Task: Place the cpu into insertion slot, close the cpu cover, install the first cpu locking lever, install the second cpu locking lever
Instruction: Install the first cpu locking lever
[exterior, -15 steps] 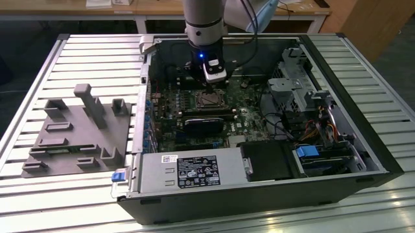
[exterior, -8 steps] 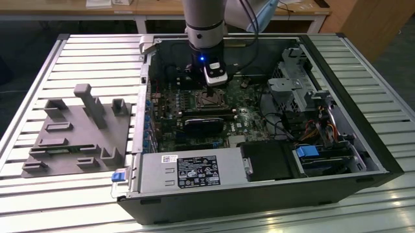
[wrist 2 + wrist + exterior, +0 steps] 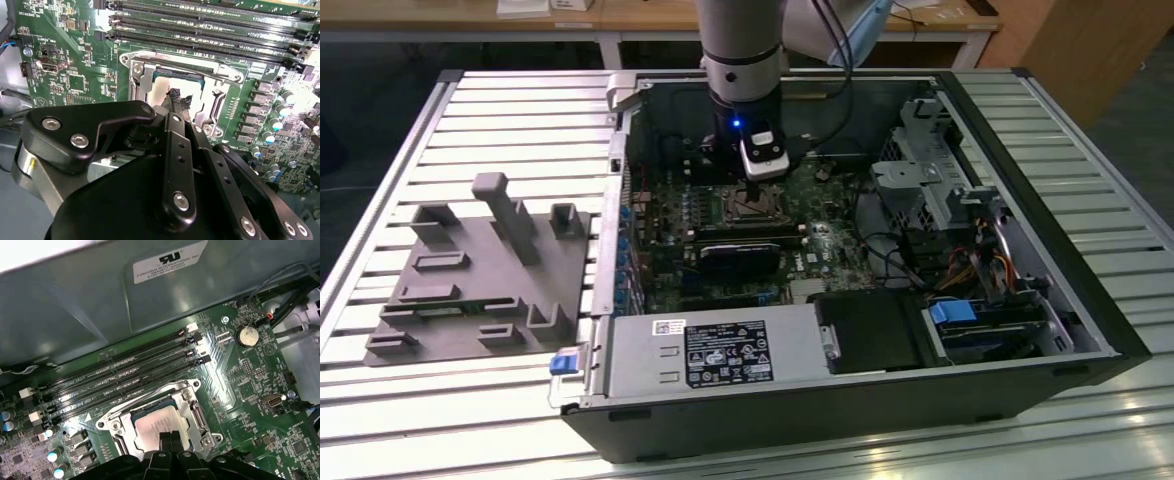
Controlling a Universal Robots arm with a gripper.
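Grey cylindrical robot arm (image 3: 740, 45) hangs vertical, wrist pointing straight down, a blue light lit on it. Black metal linkage gripper (image 3: 170, 436) at its lowest end, jaws drawn close together, tips nearly touching, in both wrist views (image 3: 179, 98).

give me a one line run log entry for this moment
stage: cpu in socket | cpu seated in insertion slot | cpu cover closed over it | hand fingertips together over the cpu
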